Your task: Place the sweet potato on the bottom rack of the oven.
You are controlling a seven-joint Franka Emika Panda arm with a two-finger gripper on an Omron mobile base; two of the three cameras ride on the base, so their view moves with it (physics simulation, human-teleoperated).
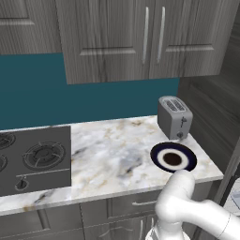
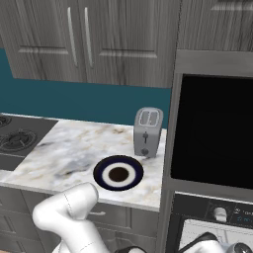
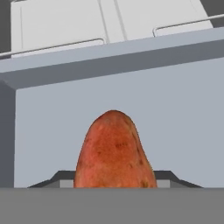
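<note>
sweet potato [image 3: 114,151] before oven [image 3: 131,109] interior — plate [image 1: 173,157], toaster [image 1: 174,117] nearby

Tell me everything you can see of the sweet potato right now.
The sweet potato stands in the lower middle of the hand view as a reddish-orange oval lump, rounded at the top and wider toward the bottom, its skin mottled with small darker flecks. It points away from the camera, along the pincer's line. Its lower end is hidden behind the grey band of the gripper's body, and the gripper's fingers show on both sides of it. Behind it lies a pale grey flat surface, with pale wire rails higher up.
</note>
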